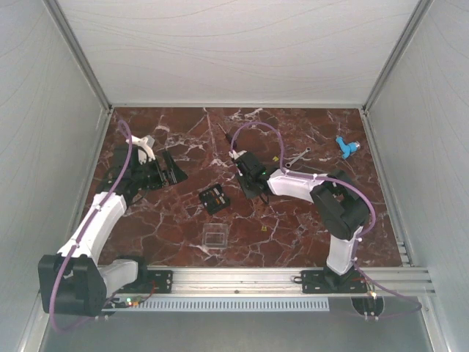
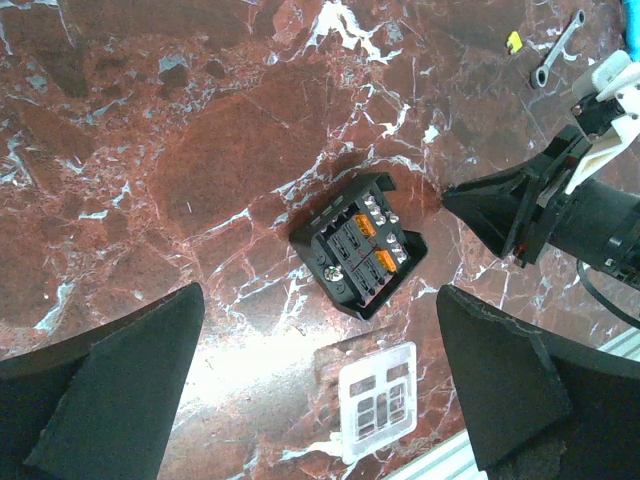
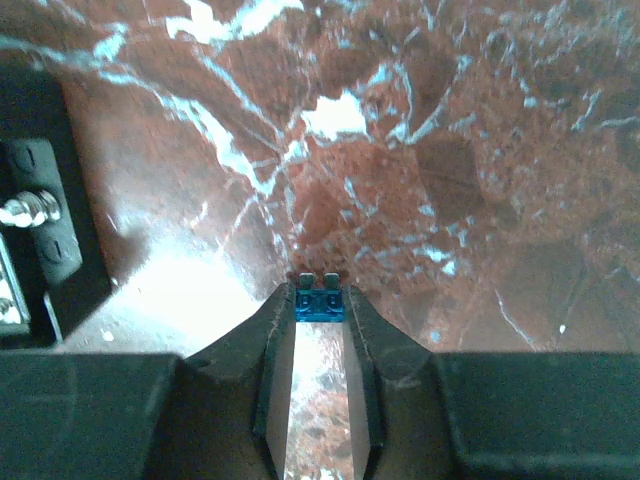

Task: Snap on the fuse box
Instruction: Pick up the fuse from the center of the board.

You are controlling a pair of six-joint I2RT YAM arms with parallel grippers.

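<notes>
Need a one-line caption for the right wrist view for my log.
The right jaws pinch a blue fuse, marble table beyond, fuse box at frame left.

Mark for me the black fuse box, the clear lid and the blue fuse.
Small square black plastic fuse box (image 2: 358,247): left wrist view, centre of its slotted face.
Clear square plastic lid (image 2: 378,402): left wrist view, middle of its top.
Small blue plastic blade fuse (image 3: 320,304): right wrist view, its blue body.

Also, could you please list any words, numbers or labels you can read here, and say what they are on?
None can be read.
Orange fuses in the fuse box: any markings are too small to read.
Blue fuse: its face is blurred.
Clear lid: only moulded shapes, no letters visible.
</notes>
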